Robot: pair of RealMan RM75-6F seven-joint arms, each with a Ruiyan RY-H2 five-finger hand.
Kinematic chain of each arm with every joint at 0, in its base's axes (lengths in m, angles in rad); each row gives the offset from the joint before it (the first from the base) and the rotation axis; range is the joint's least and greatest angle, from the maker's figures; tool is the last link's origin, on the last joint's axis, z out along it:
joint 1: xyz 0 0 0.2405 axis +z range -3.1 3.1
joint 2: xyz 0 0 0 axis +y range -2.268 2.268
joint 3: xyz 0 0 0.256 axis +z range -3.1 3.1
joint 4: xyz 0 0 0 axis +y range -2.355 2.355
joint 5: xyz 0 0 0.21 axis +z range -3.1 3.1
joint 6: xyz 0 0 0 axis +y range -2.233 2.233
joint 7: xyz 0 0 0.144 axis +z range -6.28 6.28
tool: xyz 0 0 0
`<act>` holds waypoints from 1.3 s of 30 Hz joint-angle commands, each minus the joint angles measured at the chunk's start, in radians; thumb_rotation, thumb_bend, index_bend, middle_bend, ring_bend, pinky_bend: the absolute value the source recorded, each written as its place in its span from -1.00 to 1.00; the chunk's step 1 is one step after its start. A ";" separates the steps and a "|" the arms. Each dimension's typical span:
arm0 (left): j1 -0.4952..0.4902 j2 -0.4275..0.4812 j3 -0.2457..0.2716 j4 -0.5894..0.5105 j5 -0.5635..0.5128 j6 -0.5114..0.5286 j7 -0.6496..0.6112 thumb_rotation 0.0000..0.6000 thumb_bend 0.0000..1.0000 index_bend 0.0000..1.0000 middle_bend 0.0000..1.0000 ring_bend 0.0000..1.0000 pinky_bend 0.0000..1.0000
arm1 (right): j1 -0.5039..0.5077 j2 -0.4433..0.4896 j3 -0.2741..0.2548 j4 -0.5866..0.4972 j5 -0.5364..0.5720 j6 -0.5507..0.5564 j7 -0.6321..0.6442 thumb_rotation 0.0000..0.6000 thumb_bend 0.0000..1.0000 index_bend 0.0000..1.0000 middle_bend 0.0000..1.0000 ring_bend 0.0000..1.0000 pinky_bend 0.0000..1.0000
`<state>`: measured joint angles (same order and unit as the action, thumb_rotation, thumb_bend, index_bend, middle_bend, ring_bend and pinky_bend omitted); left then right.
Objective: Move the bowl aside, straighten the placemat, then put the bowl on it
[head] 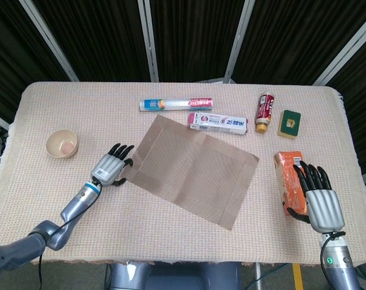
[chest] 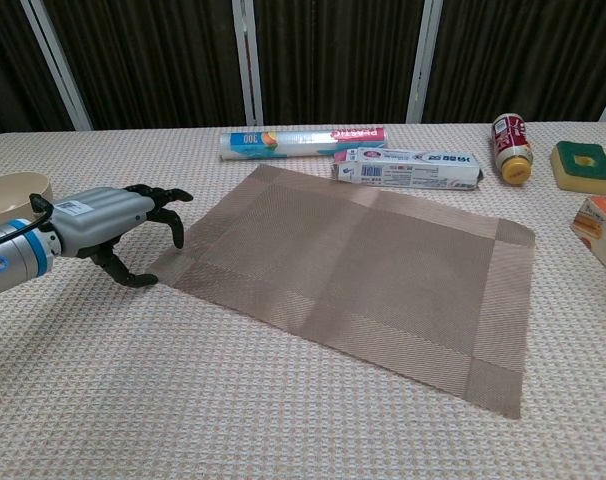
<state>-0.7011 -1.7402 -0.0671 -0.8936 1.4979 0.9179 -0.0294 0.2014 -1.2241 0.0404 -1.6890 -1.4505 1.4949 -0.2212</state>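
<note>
A brown placemat (head: 191, 168) (chest: 358, 265) lies skewed in the middle of the table, turned clockwise. A cream bowl (head: 62, 144) (chest: 14, 194) sits off the mat near the left edge. My left hand (head: 113, 167) (chest: 118, 218) is low at the mat's left corner, fingers spread and curled, holding nothing; its fingertips (chest: 176, 226) reach the mat's edge. My right hand (head: 317, 195) hovers open at the near right, beside the orange box, and is out of the chest view.
A film roll (head: 176, 104) and a toothpaste box (head: 217, 122) lie just behind the mat. A bottle (head: 265, 112), a green sponge (head: 289, 122) and an orange box (head: 289, 179) stand to the right.
</note>
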 commanded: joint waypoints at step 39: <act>-0.024 -0.050 0.008 0.060 -0.005 0.024 -0.008 1.00 -0.18 -0.27 -1.00 -1.00 -1.00 | -0.021 0.021 0.035 -0.001 -0.011 -0.023 0.039 1.00 -1.00 -1.00 -1.00 -1.00 -1.00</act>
<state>-0.7242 -1.7897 -0.0588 -0.8331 1.4931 0.9421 -0.0380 0.1802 -1.2035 0.0748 -1.6896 -1.4612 1.4721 -0.1821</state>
